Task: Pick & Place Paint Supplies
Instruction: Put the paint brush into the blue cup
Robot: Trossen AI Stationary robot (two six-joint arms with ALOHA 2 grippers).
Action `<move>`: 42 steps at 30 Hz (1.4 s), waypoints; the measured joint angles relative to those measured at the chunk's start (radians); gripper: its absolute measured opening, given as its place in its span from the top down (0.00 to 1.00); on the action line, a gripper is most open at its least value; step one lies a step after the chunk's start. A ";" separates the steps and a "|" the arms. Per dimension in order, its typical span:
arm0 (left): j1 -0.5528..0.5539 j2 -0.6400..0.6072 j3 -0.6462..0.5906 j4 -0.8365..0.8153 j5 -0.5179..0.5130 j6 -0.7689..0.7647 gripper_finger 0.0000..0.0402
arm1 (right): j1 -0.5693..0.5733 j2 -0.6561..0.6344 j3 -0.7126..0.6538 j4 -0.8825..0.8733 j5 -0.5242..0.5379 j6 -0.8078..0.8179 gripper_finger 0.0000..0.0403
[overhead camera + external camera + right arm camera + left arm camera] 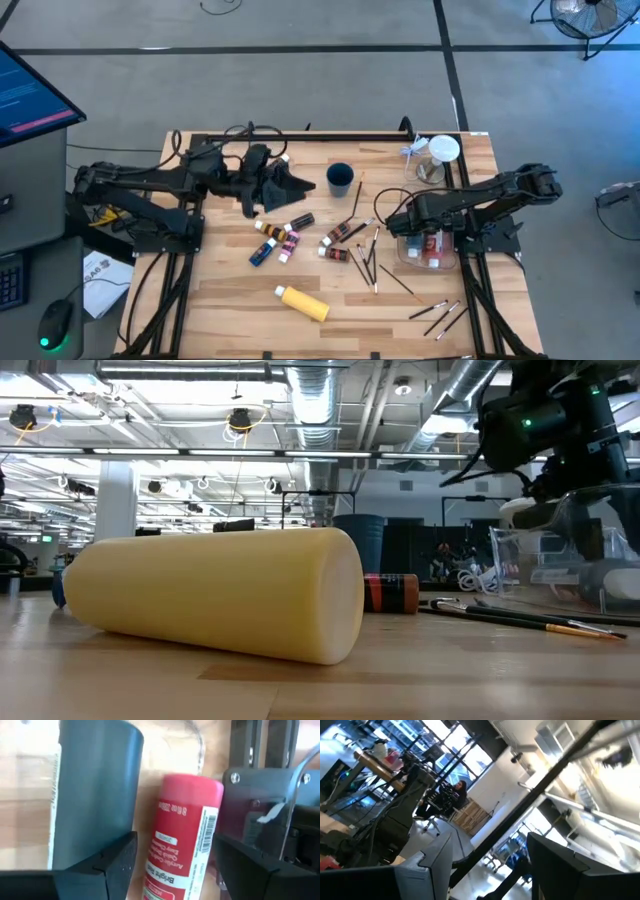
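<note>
The red paint bottle (180,840) lies on its side in the clear container (418,258) at the table's (330,330) right, between the right pincer's (175,865) wide fingers. The left pincer (290,182), also wide, hovers mid-table. Industrial ceiling pipes show behind.

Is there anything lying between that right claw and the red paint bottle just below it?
Nothing visible does. In the right wrist view the right gripper hangs open with the red bottle lying directly between its fingers, inside the clear container. The left gripper waits far off, near the dark cup.
</note>
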 joint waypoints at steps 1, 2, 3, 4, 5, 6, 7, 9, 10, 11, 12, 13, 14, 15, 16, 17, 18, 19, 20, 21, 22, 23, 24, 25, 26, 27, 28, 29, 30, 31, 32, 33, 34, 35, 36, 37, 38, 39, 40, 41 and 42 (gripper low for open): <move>-0.006 0.000 -0.008 -0.001 -0.009 0.018 0.47 | 0.003 0.000 0.009 -0.004 0.005 0.000 0.38; -0.011 0.000 -0.016 -0.002 -0.025 0.021 0.47 | 0.003 0.000 0.022 -0.011 0.005 0.000 0.38; -0.013 0.000 -0.024 -0.004 -0.042 0.016 0.47 | 0.003 0.000 0.040 -0.020 0.005 -0.010 0.38; -0.013 0.000 -0.031 -0.003 -0.058 0.004 0.47 | 0.003 -0.001 0.064 -0.026 0.004 -0.031 0.38; -0.013 0.000 -0.035 0.000 -0.065 -0.017 0.47 | 0.003 -0.004 0.092 -0.033 0.004 -0.056 0.38; -0.013 0.000 -0.039 0.000 -0.071 -0.039 0.47 | 0.006 -0.008 0.123 -0.046 0.004 -0.080 0.38; -0.013 0.000 -0.041 0.001 -0.071 -0.051 0.47 | 0.010 -0.009 0.156 -0.059 0.005 -0.099 0.38; -0.012 0.000 -0.044 0.000 -0.075 -0.090 0.47 | 0.011 -0.008 0.234 -0.087 0.019 -0.117 0.38; -0.012 0.000 -0.044 0.001 -0.074 -0.103 0.47 | 0.012 -0.008 0.279 -0.105 0.033 -0.124 0.38; -0.012 0.000 -0.044 0.003 -0.073 -0.114 0.47 | 0.011 -0.008 0.325 -0.118 0.048 -0.135 0.38; -0.012 0.000 -0.044 0.003 -0.070 -0.117 0.47 | 0.011 -0.008 0.369 -0.124 0.068 -0.152 0.38; -0.012 0.000 -0.044 0.003 -0.071 -0.117 0.47 | 0.011 -0.008 0.414 -0.120 0.094 -0.175 0.38; -0.012 0.000 -0.045 0.002 -0.070 -0.111 0.47 | 0.011 -0.008 0.461 -0.110 0.121 -0.207 0.38; -0.008 0.000 -0.046 0.003 -0.070 -0.093 0.47 | 0.011 -0.008 0.507 -0.101 0.149 -0.247 0.38; -0.002 0.000 -0.047 -0.001 -0.071 -0.071 0.47 | 0.011 -0.008 0.550 -0.091 0.175 -0.291 0.38; 0.004 0.000 -0.047 -0.006 -0.074 -0.044 0.47 | 0.011 -0.008 0.592 -0.073 0.197 -0.342 0.38; 0.013 0.000 -0.047 -0.019 -0.081 -0.020 0.47 | 0.011 -0.008 0.630 -0.047 0.214 -0.399 0.38; 0.025 0.000 -0.047 -0.036 -0.090 0.002 0.47 | 0.011 -0.008 0.664 -0.014 0.226 -0.464 0.38; 0.040 0.000 -0.047 -0.059 -0.101 0.016 0.47 | 0.011 -0.008 0.695 0.024 0.232 -0.533 0.38; 0.054 0.000 -0.047 -0.085 -0.106 0.026 0.47 | 0.011 -0.008 0.724 0.060 0.233 -0.602 0.38; 0.070 0.000 -0.047 -0.115 -0.107 0.038 0.47 | 0.011 -0.008 0.751 0.094 0.231 -0.667 0.38; 0.086 0.000 -0.047 -0.146 -0.107 0.043 0.47 | 0.011 -0.008 0.776 0.122 0.219 -0.717 0.38; 0.099 0.000 -0.047 -0.183 -0.108 0.049 0.48 | 0.011 -0.008 0.798 0.144 0.204 -0.753 0.38; 0.110 0.000 -0.047 -0.223 -0.110 0.061 0.48 | 0.011 -0.008 0.817 0.162 0.191 -0.774 0.38; 0.120 0.000 -0.047 -0.265 -0.111 0.072 0.49 | 0.011 -0.008 0.835 0.174 0.182 -0.779 0.38; 0.129 0.000 -0.047 -0.307 -0.112 0.084 0.50 | 0.009 -0.008 0.852 0.185 0.180 -0.781 0.38; 0.135 0.000 -0.048 -0.347 -0.112 0.095 0.52 | 0.005 -0.008 0.866 0.194 0.179 -0.782 0.38; 0.140 0.000 -0.048 -0.383 -0.111 0.104 0.53 | 0.000 -0.008 0.879 0.203 0.179 -0.783 0.38; 0.142 0.000 -0.048 -0.412 -0.111 0.116 0.54 | -0.005 -0.008 0.894 0.210 0.178 -0.786 0.38; 0.142 0.000 -0.048 -0.431 -0.111 0.123 0.55 | -0.012 -0.008 0.910 0.210 0.178 -0.794 0.38; 0.142 0.000 -0.048 -0.445 -0.110 0.129 0.56 | -0.021 -0.008 0.926 0.210 0.178 -0.807 0.38; 0.142 0.000 -0.048 -0.457 -0.110 0.142 0.57 | -0.029 -0.008 0.941 0.214 0.179 -0.821 0.38; 0.142 0.000 -0.048 -0.468 -0.107 0.154 0.58 | -0.038 -0.008 0.953 0.218 0.179 -0.833 0.38; 0.142 0.000 -0.048 -0.488 -0.110 0.171 0.59 | -0.044 -0.008 0.960 0.217 0.179 -0.836 0.38; 0.142 0.000 -0.048 -0.514 -0.121 0.178 0.60 | -0.051 -0.008 0.962 0.217 0.179 -0.838 0.38; 0.142 0.000 -0.050 -0.541 -0.144 0.179 0.60 | -0.057 -0.008 0.963 0.215 0.179 -0.839 0.38; 0.144 0.000 -0.055 -0.558 -0.169 0.179 0.60 | -0.064 -0.008 0.965 0.212 0.178 -0.844 0.38; 0.149 0.000 -0.063 -0.574 -0.188 0.174 0.61 | -0.074 -0.007 0.969 0.211 0.177 -0.850 0.38; 0.156 0.000 -0.072 -0.580 -0.195 0.163 0.61 | -0.083 -0.007 0.973 0.210 0.176 -0.852 0.38; 0.162 0.000 -0.082 -0.583 -0.199 0.140 0.61 | -0.095 -0.008 0.976 0.208 0.175 -0.858 0.38; 0.169 0.000 -0.094 -0.581 -0.201 0.114 0.62 | -0.107 -0.008 0.977 0.201 0.169 -0.885 0.38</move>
